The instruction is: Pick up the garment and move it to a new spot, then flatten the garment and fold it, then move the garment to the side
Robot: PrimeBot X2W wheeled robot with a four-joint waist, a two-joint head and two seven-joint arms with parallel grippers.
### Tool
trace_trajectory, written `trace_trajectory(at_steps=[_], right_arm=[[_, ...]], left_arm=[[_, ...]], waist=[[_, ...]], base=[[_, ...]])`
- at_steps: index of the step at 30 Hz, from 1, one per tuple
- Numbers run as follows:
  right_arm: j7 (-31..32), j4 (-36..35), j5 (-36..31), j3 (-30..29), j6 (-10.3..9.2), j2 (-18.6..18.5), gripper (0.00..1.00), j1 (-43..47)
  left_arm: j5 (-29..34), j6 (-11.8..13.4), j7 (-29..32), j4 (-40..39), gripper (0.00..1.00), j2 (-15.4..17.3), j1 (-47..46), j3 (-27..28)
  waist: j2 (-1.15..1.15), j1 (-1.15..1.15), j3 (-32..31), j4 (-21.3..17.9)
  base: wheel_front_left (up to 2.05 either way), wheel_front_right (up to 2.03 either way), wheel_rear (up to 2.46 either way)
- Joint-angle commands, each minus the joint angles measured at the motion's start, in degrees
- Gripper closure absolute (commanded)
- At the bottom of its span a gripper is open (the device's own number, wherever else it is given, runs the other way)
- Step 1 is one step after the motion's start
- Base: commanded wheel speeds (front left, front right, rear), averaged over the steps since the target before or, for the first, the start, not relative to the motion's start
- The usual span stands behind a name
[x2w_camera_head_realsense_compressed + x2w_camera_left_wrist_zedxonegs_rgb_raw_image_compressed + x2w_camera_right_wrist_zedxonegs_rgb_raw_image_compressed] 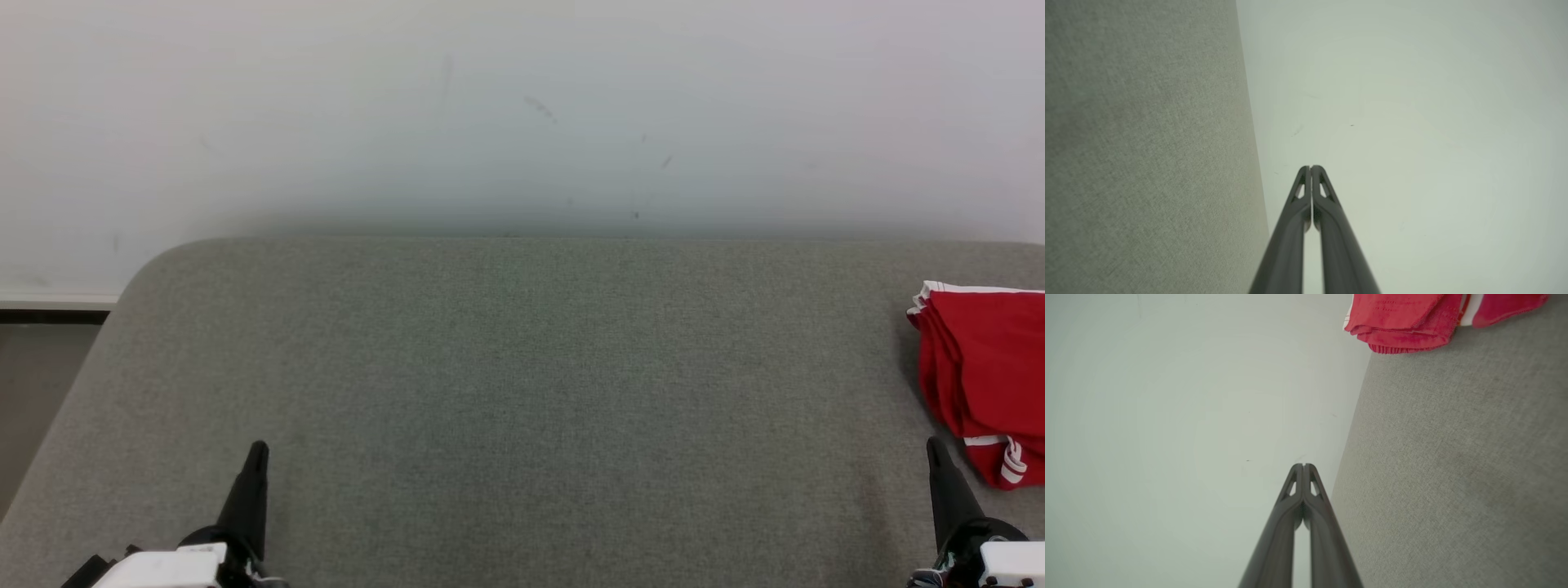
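At the right edge of the grey table (522, 392), a red garment (984, 367) with white trim lies in a flat stack of layers. Part of it runs past the border of the head view. A pale wall (522, 106) rises behind the table's far edge.

The left gripper (258, 451) sits at the table's front left. The right gripper (933, 447) sits at the table's front right, just beside the garment's near corner but apart from it. On each, the two dark fingers are pressed together with nothing between them, as each wrist view shows plainly.

The garment looks folded and set aside, so the task appears to be at or near its end. What matters now is parking the arms cleanly. Both should keep to the table's front, clear of the stack. The right fingers in particular should not brush the near corner, where a white-striped tab sticks out, because a snag there would likely drag the layers open. If the stack needs a further nudge toward the table's right edge, the right gripper should first part its fingers. It should then pinch through all the layers and slide the stack rather than lift it.
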Motion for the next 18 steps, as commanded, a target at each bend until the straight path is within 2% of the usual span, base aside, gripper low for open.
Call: trace_trajectory(at_steps=[1, 18], right_arm=[[0.4, -0.4, 1.4, 0.0, -0.12, -0.5, 1.0, -0.7], [0.7, -0.4, 2.1, 0.0, -0.12, -0.5, 1.0, -0.8]], left_arm=[[-1.1, -0.4, 0.4, 0.0, 1.0, 0.3, -0.8, 0.3], [-2.2, -0.5, 0.6, 0.0, 1.0, 0.3, -0.9, 0.4]], waist=[[0.0, 0.0, 0.0, 0.0], [0.0, 0.0, 0.1, 0.1]], base=[[0.0, 0.0, 0.0], [0.0, 0.0, 0.0]])
